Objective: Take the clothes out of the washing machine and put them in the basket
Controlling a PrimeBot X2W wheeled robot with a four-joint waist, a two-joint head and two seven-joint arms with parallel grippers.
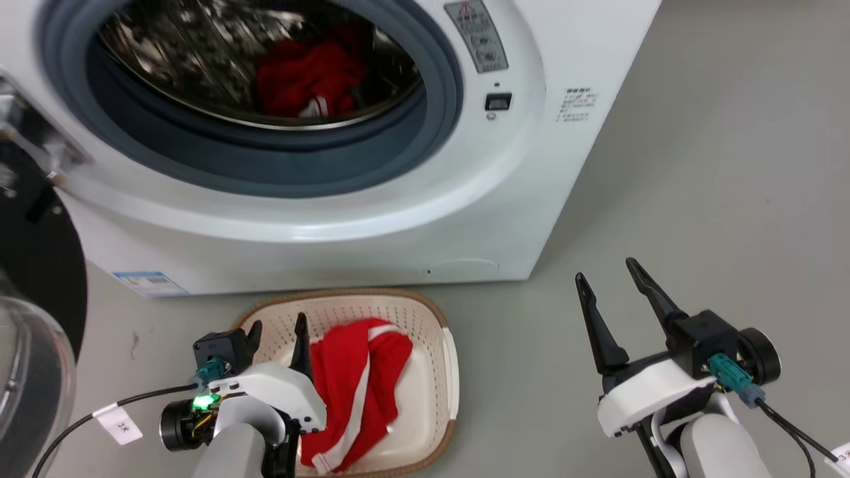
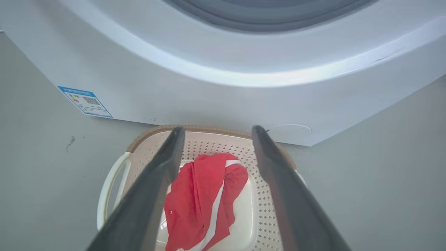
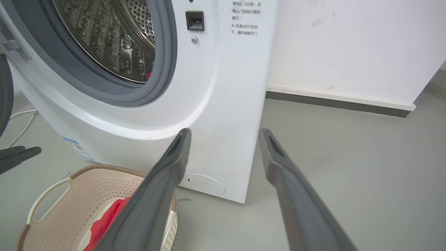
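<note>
A red garment with a white stripe (image 1: 358, 392) (image 2: 204, 202) lies in the cream basket (image 1: 435, 332) (image 2: 264, 216) (image 3: 62, 205) on the floor before the washing machine (image 1: 372, 219) (image 3: 216, 97). More red clothes (image 1: 309, 76) lie inside the steel drum, behind the open porthole. My left gripper (image 1: 277, 328) (image 2: 216, 130) hovers open over the basket's left side, nothing between its fingers. Open and empty, my right gripper (image 1: 605, 271) (image 3: 224, 132) hangs above the bare floor to the right of the basket.
The machine's black-framed glass door (image 1: 33, 285) stands swung open at the far left. Grey floor (image 1: 697, 166) stretches to the right of the machine. A white wall with a dark skirting (image 3: 334, 101) runs behind.
</note>
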